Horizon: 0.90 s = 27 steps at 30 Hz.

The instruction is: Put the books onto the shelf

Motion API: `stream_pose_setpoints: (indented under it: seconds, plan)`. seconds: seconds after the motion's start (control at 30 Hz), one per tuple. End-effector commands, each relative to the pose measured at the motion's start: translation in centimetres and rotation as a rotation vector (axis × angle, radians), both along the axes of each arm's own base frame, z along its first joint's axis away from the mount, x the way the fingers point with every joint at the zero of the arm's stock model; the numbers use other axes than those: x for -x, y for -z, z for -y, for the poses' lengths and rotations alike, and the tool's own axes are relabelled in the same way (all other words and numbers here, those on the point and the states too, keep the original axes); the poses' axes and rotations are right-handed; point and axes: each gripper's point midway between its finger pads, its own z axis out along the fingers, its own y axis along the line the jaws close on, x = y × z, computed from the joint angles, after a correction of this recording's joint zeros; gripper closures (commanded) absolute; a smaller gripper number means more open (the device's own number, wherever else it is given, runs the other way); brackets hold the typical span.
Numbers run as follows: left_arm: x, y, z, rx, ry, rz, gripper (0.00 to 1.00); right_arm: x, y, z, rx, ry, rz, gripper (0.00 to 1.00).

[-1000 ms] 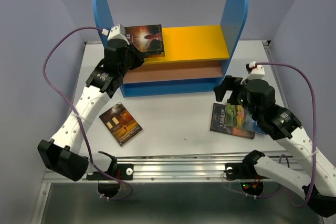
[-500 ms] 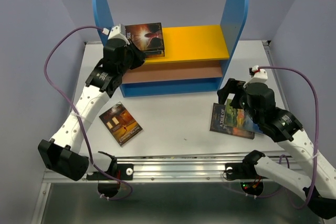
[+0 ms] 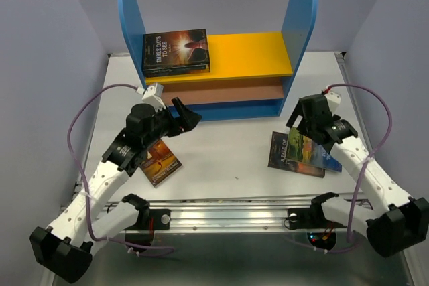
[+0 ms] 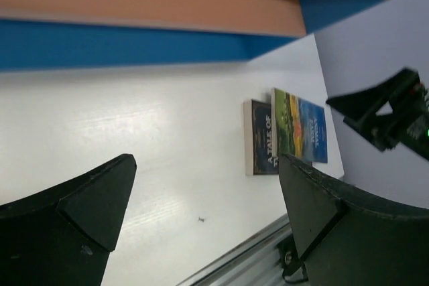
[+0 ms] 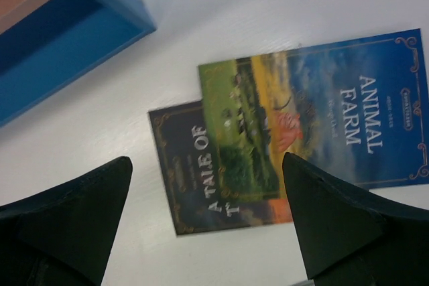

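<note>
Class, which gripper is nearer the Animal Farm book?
Right. The right gripper hovers right by Animal Farm; the left gripper is across the table, near the orange-brown book.

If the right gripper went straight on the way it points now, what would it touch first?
Most likely the Animal Farm book, near the edge where it overlaps the dark Tale book beneath. The open right gripper aims down at that pair, though depth is unclear.

Overhead plus two wrist cams
Top cam looks down from above and behind over the whole table [image 3: 228,159]; both wrist cams sit close, sharing the stacked books [image 5: 268,152] and shelf [image 4: 134,45] base.
</note>
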Motion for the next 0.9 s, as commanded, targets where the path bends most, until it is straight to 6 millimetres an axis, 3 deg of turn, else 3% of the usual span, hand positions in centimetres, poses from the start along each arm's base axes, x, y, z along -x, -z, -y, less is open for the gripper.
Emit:
stream_pose_setpoints:
  seconds: [0.0, 0.03, 0.07, 0.13, 0.17, 0.2, 0.33, 0.4, 0.43, 0.6, 0.7, 0.87]
  plan:
    - [1.9, 2.0, 2.0, 0.047, 0.09, -0.027, 0.01, -3.0, 2.7, 3.5, -0.1, 0.064, -0.036, 0.0]
    - [2.1, 2.2, 2.5, 0.059, 0.108, -0.032, 0.01, -3.7, 3.6, 4.4, -0.113, 0.092, -0.054, 0.0]
    - [2.6, 3.6, 3.0, 0.057, 0.128, -0.063, 0.01, -4.0, 3.9, 7.2, -0.124, 0.178, -0.057, 0.0]
    - [3.5, 4.1, 4.8, 0.086, 0.18, -0.077, 0.01, -5.0, 4.5, 9.0, -0.177, 0.214, -0.05, 0.0]
    - [3.8, 5.4, 5.4, 0.074, 0.193, -0.114, 0.01, -4.9, 5.0, 10.2, -0.201, 0.249, -0.056, 0.0]
    - [3.9, 5.3, 6.2, 0.085, 0.214, -0.105, 0.01, -4.6, 5.2, 12.8, -0.224, 0.326, -0.051, 0.0]
    - [4.1, 5.9, 9.2, 0.069, 0.285, -0.115, 0.01, -3.8, 6.6, 17.7, -0.28, 0.443, -0.044, 0.0]
    - [3.5, 6.6, 10.7, 0.042, 0.315, -0.141, 0.01, -3.7, 7.3, 18.2, -0.38, 0.431, -0.038, 0.0]
    - [2.9, 6.9, 11.8, 0.034, 0.333, -0.147, 0.01, -3.4, 7.5, 19.3, -0.43, 0.449, -0.004, 0.0]
    - [1.6, 7.4, 16.0, 0.019, 0.429, -0.142, 0.01, -2.5, 9.6, 21.0, -0.484, 0.489, 0.012, 0.0]
    - [0.7, 7.6, 19.1, 0.001, 0.504, -0.132, 0.01, -1.6, 11.2, 21.0, -0.523, 0.5, -0.013, 0.0]
    - [-0.5, 9.2, 22.9, -0.021, 0.564, -0.167, 0.01, -1.2, 13.2, 18.9, -0.634, 0.446, -0.01, 0.0]
